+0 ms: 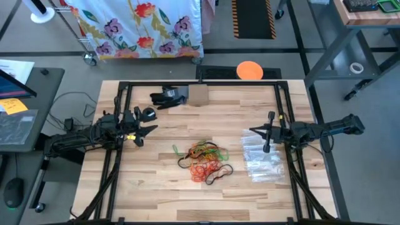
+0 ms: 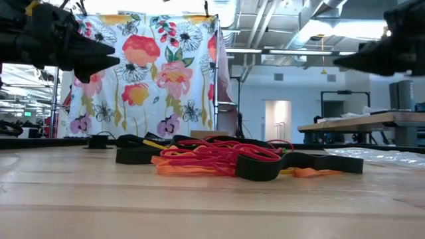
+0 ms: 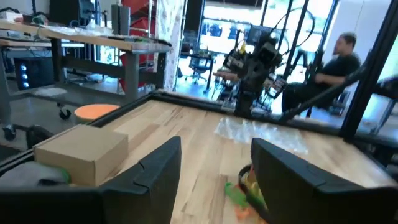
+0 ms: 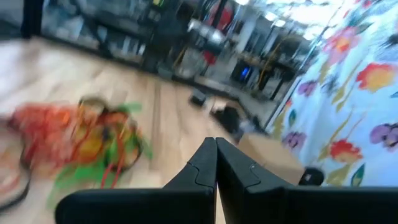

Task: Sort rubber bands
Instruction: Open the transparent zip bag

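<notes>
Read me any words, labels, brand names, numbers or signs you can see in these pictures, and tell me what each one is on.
No text can be read in any view.
The cardboard box shows no legible print.
The clear plastic bags show no readable label.
The papers on the side desk are too small to read.
The floral cloth carries only a flower pattern.

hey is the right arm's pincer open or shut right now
Shut. In the right wrist view the right pincer has its two dark fingers pressed together with no gap and nothing between them, short of the rubber bands.
</notes>
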Robot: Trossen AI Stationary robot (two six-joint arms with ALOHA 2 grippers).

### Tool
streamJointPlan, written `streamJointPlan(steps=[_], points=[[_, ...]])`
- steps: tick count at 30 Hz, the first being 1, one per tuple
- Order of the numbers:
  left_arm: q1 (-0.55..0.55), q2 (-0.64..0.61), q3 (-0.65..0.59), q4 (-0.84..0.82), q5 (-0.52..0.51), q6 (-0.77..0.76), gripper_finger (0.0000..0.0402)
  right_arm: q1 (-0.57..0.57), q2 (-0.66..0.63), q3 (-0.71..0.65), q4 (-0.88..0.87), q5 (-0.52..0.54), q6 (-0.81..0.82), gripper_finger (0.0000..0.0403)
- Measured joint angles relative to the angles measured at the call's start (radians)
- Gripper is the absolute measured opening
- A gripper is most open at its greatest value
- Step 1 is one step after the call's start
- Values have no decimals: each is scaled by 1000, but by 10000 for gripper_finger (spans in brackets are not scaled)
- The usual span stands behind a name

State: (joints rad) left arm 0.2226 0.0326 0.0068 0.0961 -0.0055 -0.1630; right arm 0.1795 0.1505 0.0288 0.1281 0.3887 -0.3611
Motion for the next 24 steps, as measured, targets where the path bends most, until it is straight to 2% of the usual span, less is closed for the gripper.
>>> streamJointPlan(steps=[6,12,15,20,22,24], points=[[0,0,8,171,0,-63,191,-5,0,1,139,-53,119,0],[0,63,74,247,-4,-52,188,-5,0,2,153,-54,178,0],[0,185,113,261,-4,-52,179,-5,0,2,166,-53,181,0],[0,465,211,339,15,-32,165,-28,0,5,219,2,296,0],[0,578,257,346,35,-19,163,-52,0,28,117,21,395,2],[-1,678,305,342,52,-4,163,-82,5,70,-75,30,500,8]])
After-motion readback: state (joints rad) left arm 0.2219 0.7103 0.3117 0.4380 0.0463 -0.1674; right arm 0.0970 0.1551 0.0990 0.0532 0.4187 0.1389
